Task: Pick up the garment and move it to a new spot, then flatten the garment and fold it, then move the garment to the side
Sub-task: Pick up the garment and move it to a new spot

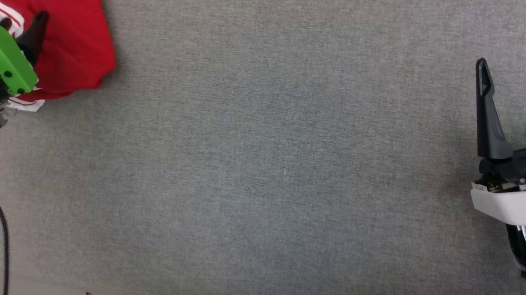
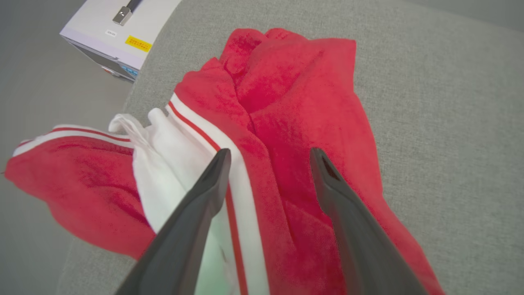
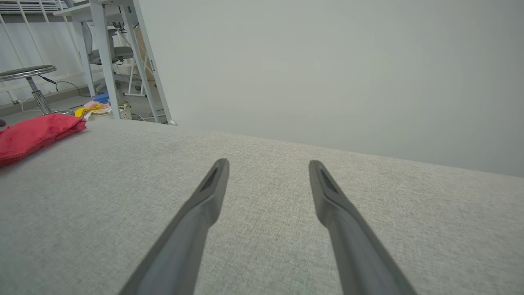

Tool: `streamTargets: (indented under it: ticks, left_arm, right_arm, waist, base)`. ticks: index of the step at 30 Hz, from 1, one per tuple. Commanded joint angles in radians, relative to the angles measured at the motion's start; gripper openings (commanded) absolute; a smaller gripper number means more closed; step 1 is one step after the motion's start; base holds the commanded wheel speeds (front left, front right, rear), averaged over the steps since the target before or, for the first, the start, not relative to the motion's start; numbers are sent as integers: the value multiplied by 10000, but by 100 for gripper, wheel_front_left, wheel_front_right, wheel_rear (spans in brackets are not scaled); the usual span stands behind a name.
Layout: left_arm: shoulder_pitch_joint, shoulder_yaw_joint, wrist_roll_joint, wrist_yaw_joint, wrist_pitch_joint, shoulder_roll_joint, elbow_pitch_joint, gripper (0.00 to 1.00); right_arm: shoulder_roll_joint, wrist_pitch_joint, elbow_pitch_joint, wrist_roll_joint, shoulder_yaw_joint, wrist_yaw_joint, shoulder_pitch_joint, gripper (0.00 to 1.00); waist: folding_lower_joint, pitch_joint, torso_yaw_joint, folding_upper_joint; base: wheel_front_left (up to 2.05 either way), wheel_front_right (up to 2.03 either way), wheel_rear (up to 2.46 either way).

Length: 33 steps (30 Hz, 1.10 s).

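The garment point(image 1: 75, 45), a red T-shirt with white sleeves, lies bunched at the far left corner of the grey cloth surface point(image 1: 268, 156). From the left wrist the garment point(image 2: 294, 123) is crumpled, a white sleeve folded over the red body, part of it hanging off the surface's edge. My left gripper point(image 2: 270, 153) hovers open just above it, nothing between its fingers; the head view shows that left gripper point(image 1: 23, 25) under a green cover. My right gripper point(image 1: 511, 60) stands open at the right edge, far from the shirt. From the right wrist, the right gripper point(image 3: 268, 164) points over bare cloth, the garment point(image 3: 37, 135) far left.
A white box point(image 2: 118, 32) sits on the floor beyond the surface's left edge. A stool point(image 3: 28, 82), table legs point(image 3: 102, 53) and a basket of coloured cloths point(image 3: 96, 110) stand behind the surface. A pale wall point(image 3: 327, 73) rises at the back.
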<state>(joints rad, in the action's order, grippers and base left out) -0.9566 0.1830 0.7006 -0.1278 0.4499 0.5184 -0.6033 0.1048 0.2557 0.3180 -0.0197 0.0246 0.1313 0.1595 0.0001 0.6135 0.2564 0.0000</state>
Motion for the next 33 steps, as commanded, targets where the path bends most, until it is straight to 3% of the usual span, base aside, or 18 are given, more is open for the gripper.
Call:
streamTargets:
  ticks: [1,7,15,16,17,24,28,33]
  left_arm:
    - [-224,230,313,-27,573,281,-6,100]
    - [-247,1132,941,-28,2536,848,-338,100]
    - [-219,2013,1074,-28,2984,146,-1286,100]
    - [-235,2101,1100,-28,2932,97,-1335,86]
    - [-252,2240,1104,-28,2856,83,-1370,0]
    - [-631,2795,1065,-28,1531,739,-955,0]
    - [-961,3325,753,-28,351,1318,-151,0]
    - [-1360,4158,427,-28,-402,1723,930,0]
  right_arm:
    - [65,61,96,121,28,-6,235,100]
    - [114,61,173,121,39,-6,373,100]
    - [145,61,113,108,-46,-6,534,100]
    - [148,61,95,101,-61,-6,536,100]
    - [147,61,67,93,-76,-6,524,100]
    - [9,61,-71,17,-37,-6,416,100]
    - [-142,61,-197,-52,-39,-6,281,100]
    - [-320,61,-304,-100,-72,-6,90,100]
  waist:
    - [-1,253,-165,0]
    - [-1,594,-263,0]
    - [-1,764,-305,0]
    - [-1,726,-311,0]
    - [-1,655,-315,0]
    - [-1,-132,-259,0]
    - [-1,-769,-174,0]
    - [-1,-1401,-100,0]
  base:
    - [0,0,0]
    - [0,0,0]
    - [0,0,0]
    - [0,0,0]
    - [0,0,0]
    - [0,0,0]
    - [0,0,0]
    - [0,0,0]
